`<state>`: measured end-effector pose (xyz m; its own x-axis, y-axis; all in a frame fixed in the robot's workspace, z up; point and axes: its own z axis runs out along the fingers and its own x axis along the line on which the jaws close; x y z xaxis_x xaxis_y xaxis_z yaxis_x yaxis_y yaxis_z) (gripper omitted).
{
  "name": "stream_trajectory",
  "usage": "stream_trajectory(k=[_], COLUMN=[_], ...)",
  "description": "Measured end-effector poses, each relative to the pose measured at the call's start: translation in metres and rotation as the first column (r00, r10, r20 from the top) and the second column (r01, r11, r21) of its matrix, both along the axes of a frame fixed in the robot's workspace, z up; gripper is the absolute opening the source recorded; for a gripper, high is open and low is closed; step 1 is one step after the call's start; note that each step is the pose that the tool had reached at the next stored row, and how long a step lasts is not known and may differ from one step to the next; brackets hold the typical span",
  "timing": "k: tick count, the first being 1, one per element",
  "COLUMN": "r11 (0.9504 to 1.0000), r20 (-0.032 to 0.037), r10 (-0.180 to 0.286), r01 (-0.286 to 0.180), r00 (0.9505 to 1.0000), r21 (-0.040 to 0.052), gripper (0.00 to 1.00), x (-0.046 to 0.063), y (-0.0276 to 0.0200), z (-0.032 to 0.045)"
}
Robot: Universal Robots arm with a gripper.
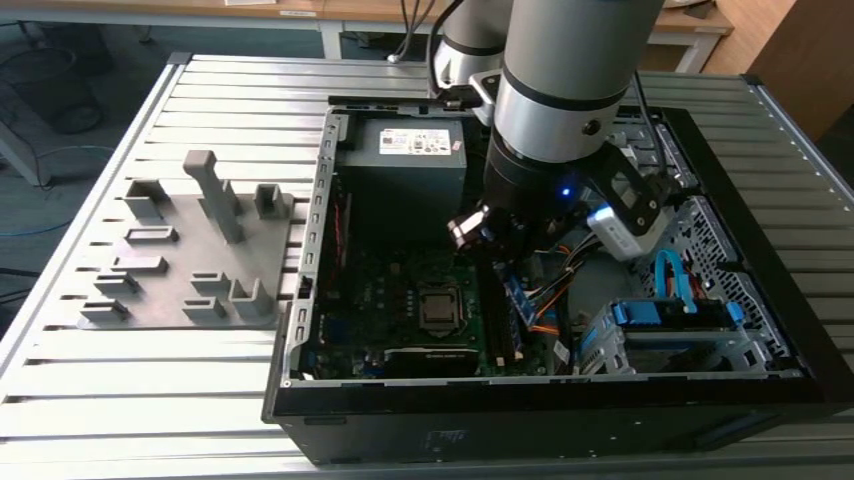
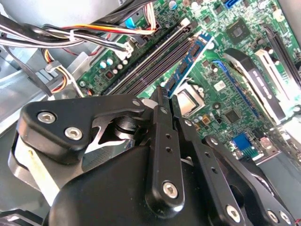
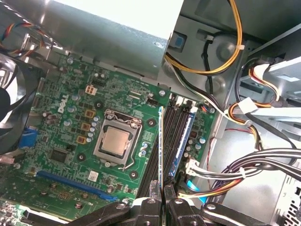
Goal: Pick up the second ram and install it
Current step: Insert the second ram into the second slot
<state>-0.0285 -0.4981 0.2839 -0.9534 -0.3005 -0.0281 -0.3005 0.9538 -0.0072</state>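
Fingers of the black metal gripper (image 3: 162, 197) clamp the thin blue second ram (image 3: 161, 146), hiding its near end; edge-on, its long axis runs along the black memory slots (image 3: 175, 136) beneath.

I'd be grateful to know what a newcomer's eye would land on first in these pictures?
Probably the big grey arm plunging into the open computer case, its tool shut on the second ram edge-on above the memory slots. Next, the silver processor mid-board, and the grey holder block on the slatted table at the exterior view's left.
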Motion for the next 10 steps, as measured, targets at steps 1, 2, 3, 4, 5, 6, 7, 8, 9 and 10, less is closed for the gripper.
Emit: stream_trajectory(k=[1, 2, 3, 4, 5, 6, 7, 8, 9, 10], r11=[1.0, 1.0, 1.0, 0.9999, 0.9999, 0.9999, 0.9998, 0.9998, 0.9997, 0.9996], r20=[0.0, 0.0, 0.0, 0.0, 0.0, 0.0, 0.0, 0.0, 0.0, 0.0], r10=[-0.003, -0.006, -0.008, -0.011, -0.014, -0.016, -0.019, -0.022, -0.025, -0.028], r01=[0.003, 0.006, 0.008, 0.011, 0.014, 0.016, 0.019, 0.022, 0.025, 0.028], r00=[1.0, 1.0, 1.0, 0.9999, 0.9999, 0.9999, 0.9998, 0.9998, 0.9997, 0.9996], r21=[0.0, 0.0, 0.0, 0.0, 0.0, 0.0, 0.0, -0.0001, 0.0, -0.0001], gripper=[0.14, 0.14, 0.14, 0.14, 0.14, 0.14, 0.14, 0.14, 0.14, 0.14], x=[0.0, 0.0, 0.0, 0.0, 0.0, 0.0, 0.0, 0.0, 0.0, 0.0], y=[0.0, 0.0, 0.0, 0.0, 0.0, 0.0, 0.0, 0.0, 0.0, 0.0], z=[0.0, 0.0, 0.0, 0.0, 0.0, 0.0, 0.0, 0.0, 0.0, 0.0])
